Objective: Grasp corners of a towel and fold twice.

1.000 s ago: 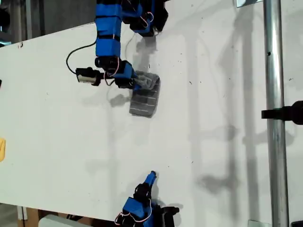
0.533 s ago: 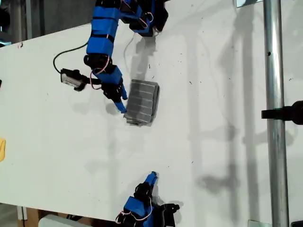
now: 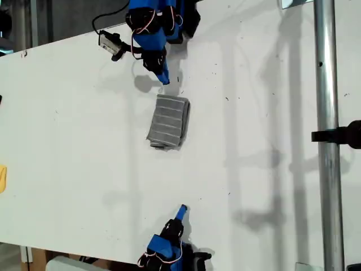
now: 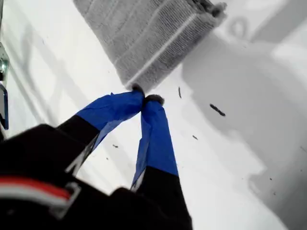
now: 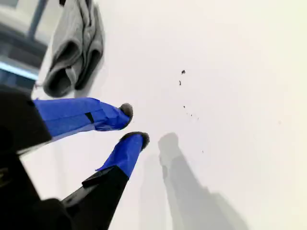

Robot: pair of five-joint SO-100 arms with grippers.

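The towel (image 3: 168,121) lies folded into a small grey, white-striped rectangle on the white table (image 3: 271,141), a little left of centre in the exterior view. My first gripper (image 3: 163,78) hangs just beyond the towel's far edge, toward the exterior view's top, shut with nothing in it. In the first wrist view its blue fingertips (image 4: 136,101) touch each other just short of the towel (image 4: 148,43). My second gripper (image 3: 181,212) sits near the exterior view's bottom edge, far from the towel (image 5: 72,48), its fingers (image 5: 125,111) slightly apart and empty. No single corner can be told apart.
A metal pole (image 3: 327,135) with a black clamp (image 3: 341,135) runs down the exterior view's right side. A yellow object (image 3: 2,178) shows at that view's left edge. Small dark specks (image 5: 182,73) dot the table.
My first gripper let go of the towel, swung past its left edge and drew back toward the exterior view's top. The towel now lies flat and folded. The second arm barely moved.
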